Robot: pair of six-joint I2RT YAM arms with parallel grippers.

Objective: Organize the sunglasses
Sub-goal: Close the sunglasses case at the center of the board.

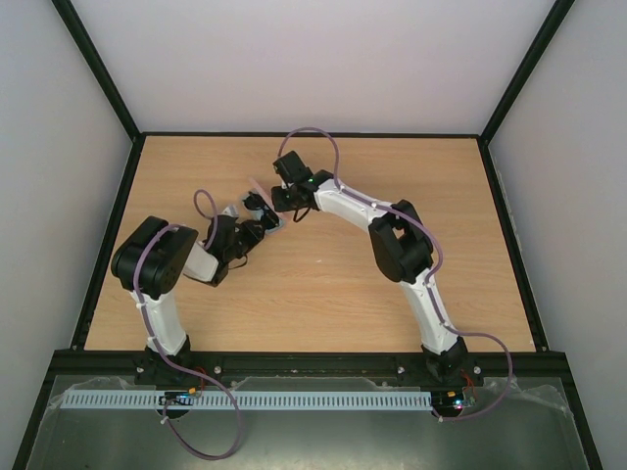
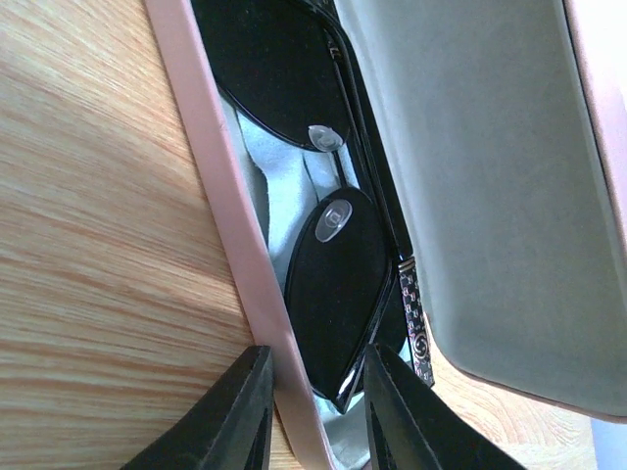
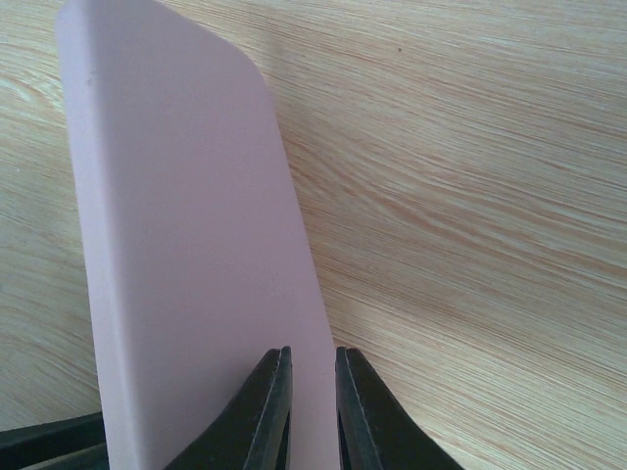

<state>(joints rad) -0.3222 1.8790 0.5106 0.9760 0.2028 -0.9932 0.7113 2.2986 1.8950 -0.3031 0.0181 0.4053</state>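
The sunglasses (image 2: 338, 284) lie folded inside the open pink case (image 2: 220, 225), on a light blue cloth (image 2: 284, 186). Both dark lenses and one patterned temple arm show. My left gripper (image 2: 315, 406) stands narrowly around the case's near wall, one finger outside against the wood, the other inside by a lens tip. My right gripper (image 3: 313, 411) is shut on the edge of the raised pink lid (image 3: 186, 245). In the top view both grippers (image 1: 257, 217) (image 1: 282, 199) meet at the case (image 1: 257, 188); a dark lens shows there.
The grey-lined inside of the lid (image 2: 470, 176) stands over the glasses. The wooden table (image 1: 392, 176) is walled at the back and sides. My arms cross the table's left-middle.
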